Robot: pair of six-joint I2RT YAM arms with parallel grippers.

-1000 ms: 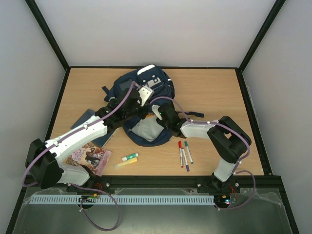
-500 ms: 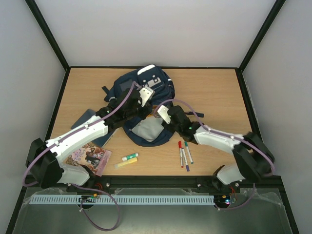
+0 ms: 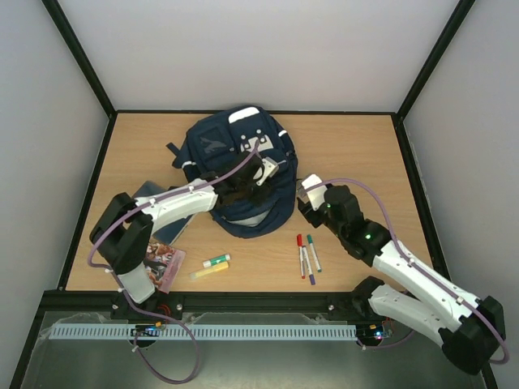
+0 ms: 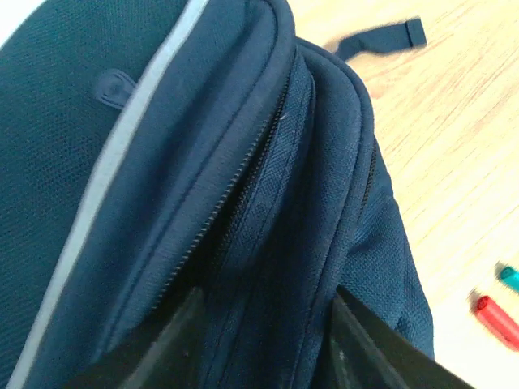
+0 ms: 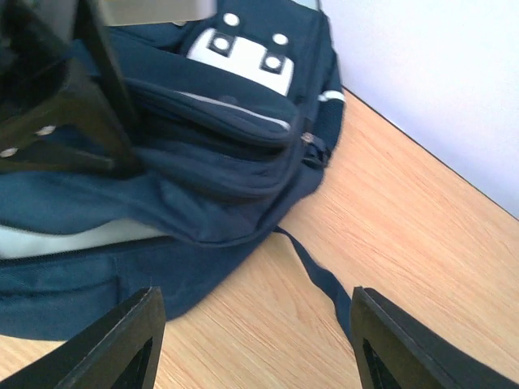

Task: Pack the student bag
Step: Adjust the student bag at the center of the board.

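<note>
Navy fabric fills the left wrist view. The bag (image 3: 212, 150) lies flat at the middle of the desk (image 3: 357, 154), toward the back edge, with its white patch (image 3: 244, 117) at the far end. The left arm (image 3: 174, 207) reaches across the bag's near half. The left jaws sit low on the fabric, a little apart, astride a padded fold beside a zip (image 4: 243, 174). Whether they pinch that fold cannot be told.

The right arm (image 3: 405, 263) comes in from the right. The right jaws hang wide apart just off the bag's right side, holding nothing, over bare wood where a dark strap (image 5: 312, 267) trails from the bag.

Three markers (image 3: 306, 255) lie side by side near the front edge, right of the bag. Two short pens (image 3: 217, 260), one green-capped and one yellow, lie left of them. A picture book (image 3: 162, 266) sits partly under the left arm, and a dark blue flat cover (image 3: 144, 194) shows beside that arm's far side.
</note>
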